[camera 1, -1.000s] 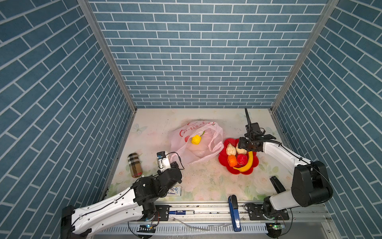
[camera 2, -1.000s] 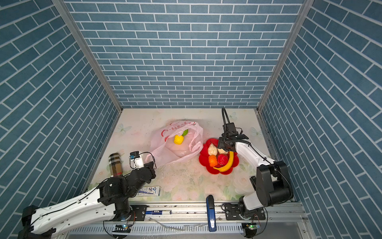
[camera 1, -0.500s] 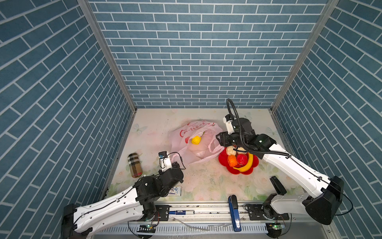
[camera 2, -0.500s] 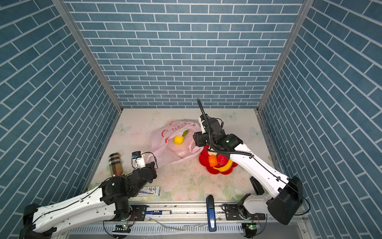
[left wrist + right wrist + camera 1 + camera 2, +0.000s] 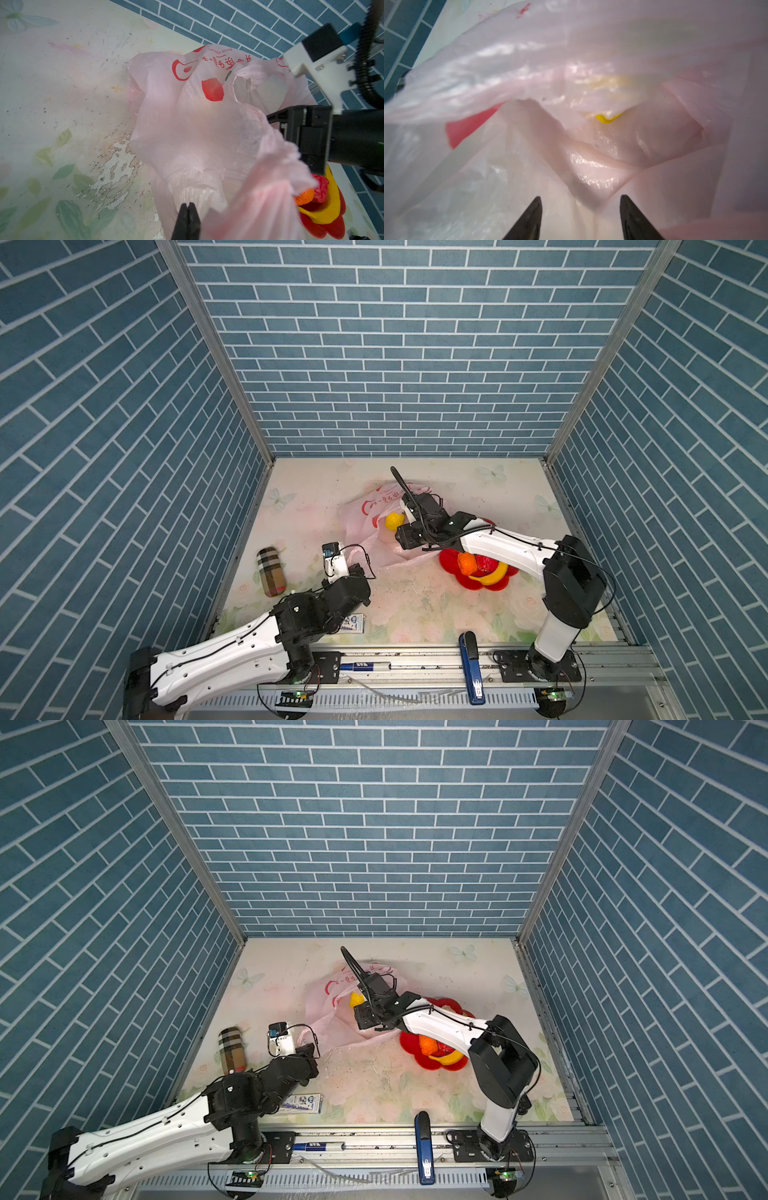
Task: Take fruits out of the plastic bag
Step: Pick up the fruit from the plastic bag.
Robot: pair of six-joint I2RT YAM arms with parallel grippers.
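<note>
The pale-pink plastic bag [image 5: 374,526] [image 5: 328,1006] [image 5: 197,135] lies mid-table with its mouth toward the plate. A yellow lumpy fruit [image 5: 392,521] [image 5: 355,999] [image 5: 607,119] sits inside it. My right gripper [image 5: 400,539] [image 5: 360,1020] [image 5: 580,199] is open in the bag's mouth, short of the yellow fruit, with nothing between its fingers. My left gripper [image 5: 358,569] [image 5: 308,1050] [image 5: 189,207] is shut on the bag's near handle. An orange fruit [image 5: 467,563] [image 5: 304,198], a red one [image 5: 486,562] and a banana [image 5: 494,574] lie on the red plate [image 5: 451,568] [image 5: 411,1054].
A plaid cylinder [image 5: 271,572] lies near the left wall. A small printed carton [image 5: 353,622] rests under the left arm. A blue tool [image 5: 471,664] and a marker [image 5: 361,666] lie on the front rail. The right arm crosses over the plate.
My right arm swung from over the plate leftward to the bag and put its open gripper into the bag's mouth. The left gripper kept its hold and hardly moved.
</note>
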